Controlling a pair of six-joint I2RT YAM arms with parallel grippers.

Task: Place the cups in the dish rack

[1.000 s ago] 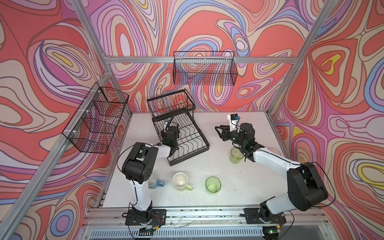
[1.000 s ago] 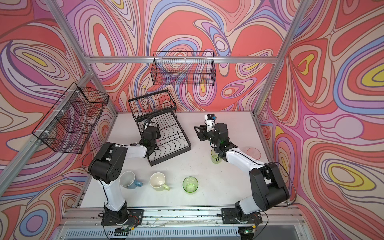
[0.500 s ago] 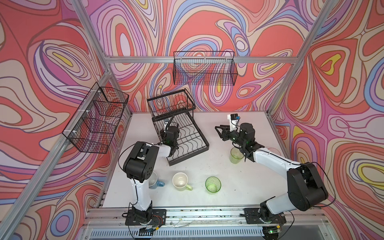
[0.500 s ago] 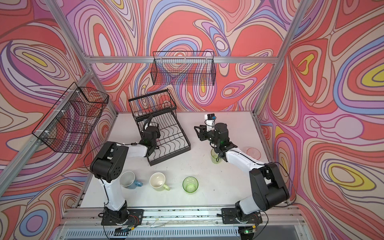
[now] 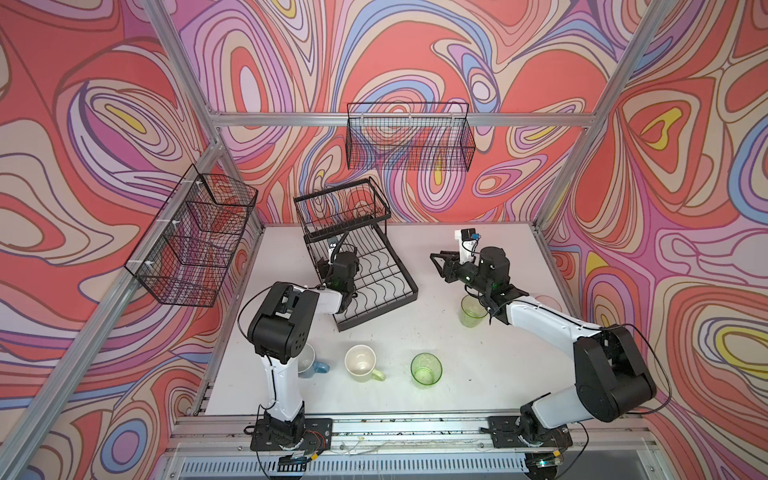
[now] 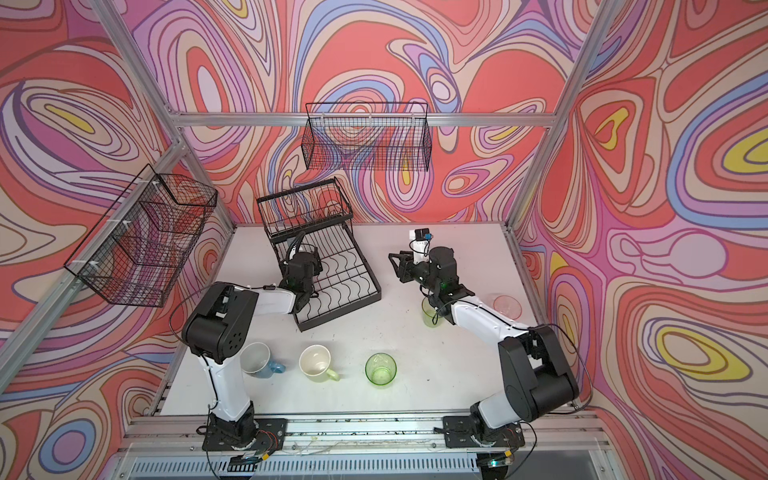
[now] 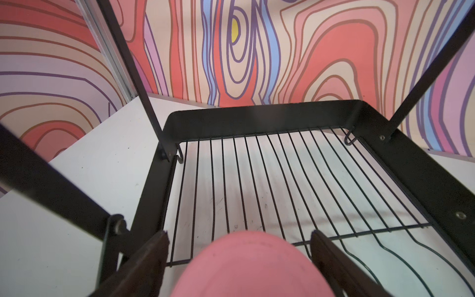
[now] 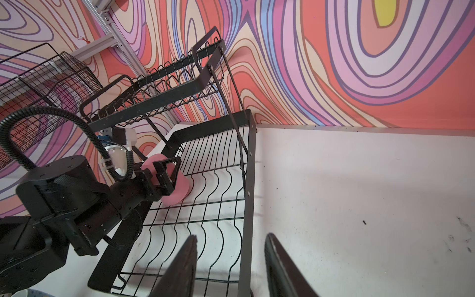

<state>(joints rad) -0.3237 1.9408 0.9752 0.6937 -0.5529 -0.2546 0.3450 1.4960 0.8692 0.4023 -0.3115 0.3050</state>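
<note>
Rack first: the black dish rack (image 5: 374, 314) sits at eleven o'clock on the table (image 5: 478, 374) in a top view. Left gripper (image 7: 238, 232) is low inside it, fingers spread wide. The opaque pink tumbler (image 7: 252, 264) rests between them on the wires, not squeezed. It seems to lie on its side, pointing along the fingers, but too much is hidden to be sure. Right gripper (image 8: 231, 236) hangs beside the rack, fingers apart, holding nothing. A green tumbler (image 5: 471, 311) stands at five o'clock from it, probably the nearest cup to fetch.
</note>
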